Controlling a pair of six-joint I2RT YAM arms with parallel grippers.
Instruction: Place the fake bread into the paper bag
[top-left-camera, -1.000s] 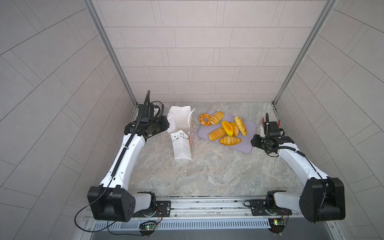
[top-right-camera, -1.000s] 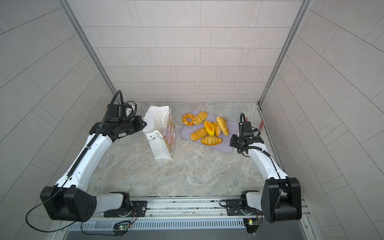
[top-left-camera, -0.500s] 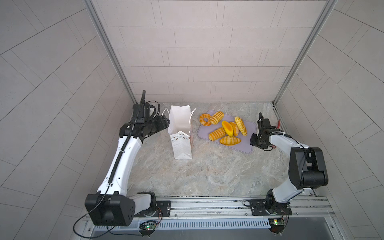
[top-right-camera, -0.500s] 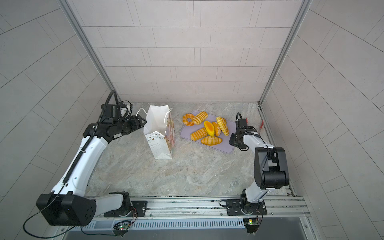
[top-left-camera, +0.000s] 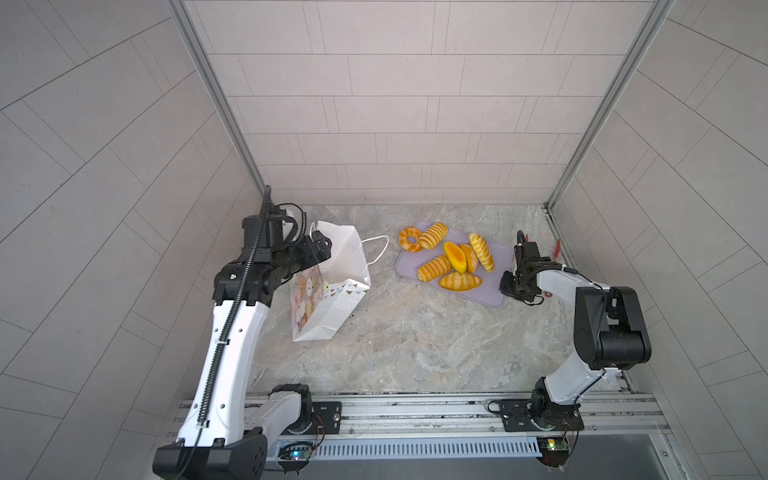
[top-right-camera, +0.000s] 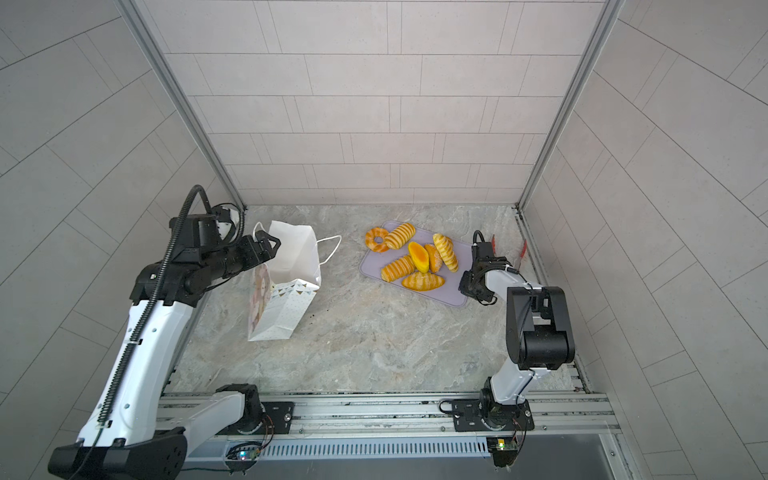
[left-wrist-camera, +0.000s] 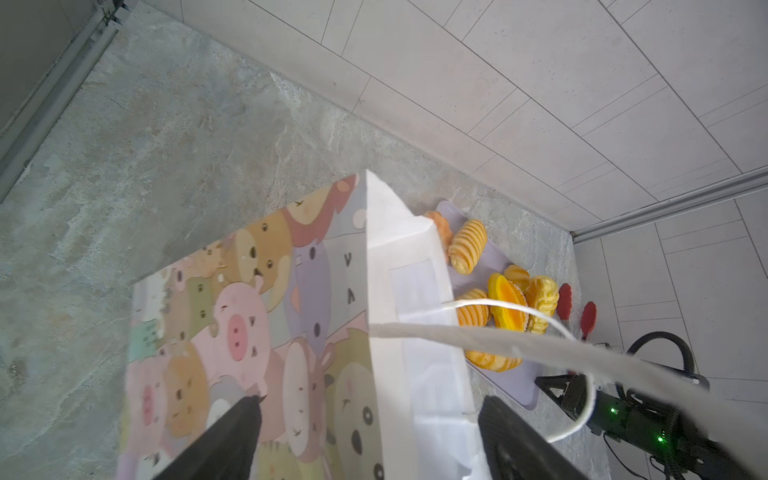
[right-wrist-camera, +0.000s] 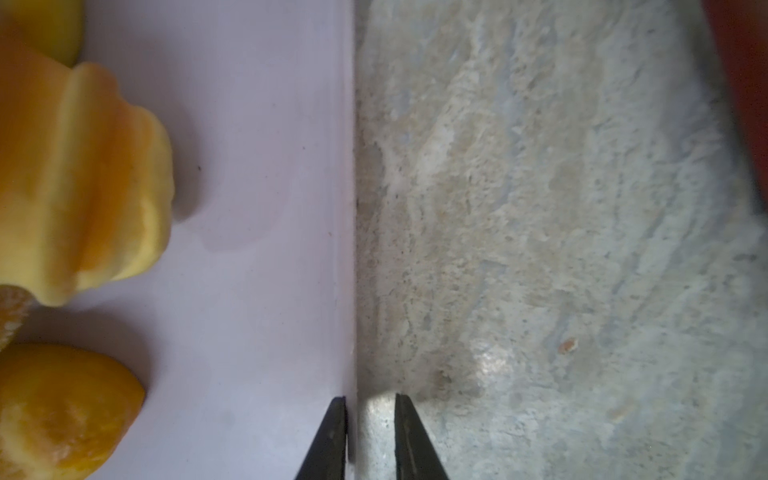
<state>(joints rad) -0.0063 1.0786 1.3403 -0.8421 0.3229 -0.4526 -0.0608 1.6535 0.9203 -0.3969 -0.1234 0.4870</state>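
Closest to the rail is the paper bag (top-left-camera: 328, 307), standing on the marbled table (top-left-camera: 415, 340) with its mouth open. The left gripper (top-left-camera: 322, 246) sits right at the bag's top edge, jaws spread wide and clamping nothing. In the left wrist view its fingers (left-wrist-camera: 232, 440) stand on either side of the bag's corner fold. Over on the right, the right gripper (top-left-camera: 510, 289) is down at the edge of the lilac tray (top-left-camera: 496, 255). The right wrist view shows its fingertips just a sliver apart with the tray rim in the gap, nothing pinched yet. The fake bread (top-left-camera: 451, 262) is all piled on that tray, just beside that gripper and well apart from the bag. Farthest right, red tongs (top-left-camera: 557, 249) lie by the wall.
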